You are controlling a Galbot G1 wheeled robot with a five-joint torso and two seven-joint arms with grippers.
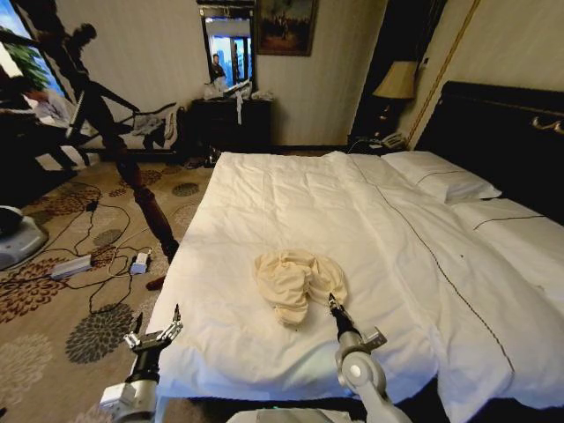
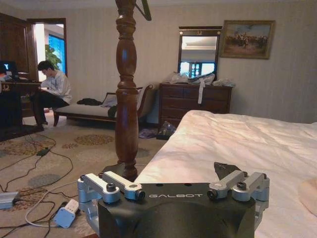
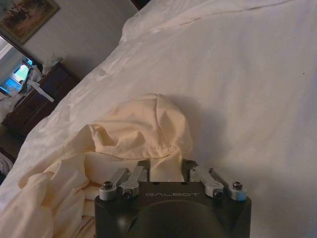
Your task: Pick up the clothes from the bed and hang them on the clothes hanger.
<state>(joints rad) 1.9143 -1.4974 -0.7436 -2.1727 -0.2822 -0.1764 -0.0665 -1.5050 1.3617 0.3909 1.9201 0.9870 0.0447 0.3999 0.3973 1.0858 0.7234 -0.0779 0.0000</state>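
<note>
Head view shows the cream shirt bunched at lower centre on the bed, right gripper touching its edge; left gripper waits lower left, fingers apart. Right wrist view: fingers straddle a fold, not clamped. A shallow pinch could slip or snag the duvet.

There is one bed with two pillows on it. One yellow shirt lies on the bed. There are two grippers, a left one and a right one. One lamp stands by the bed, far from one wooden post.
</note>
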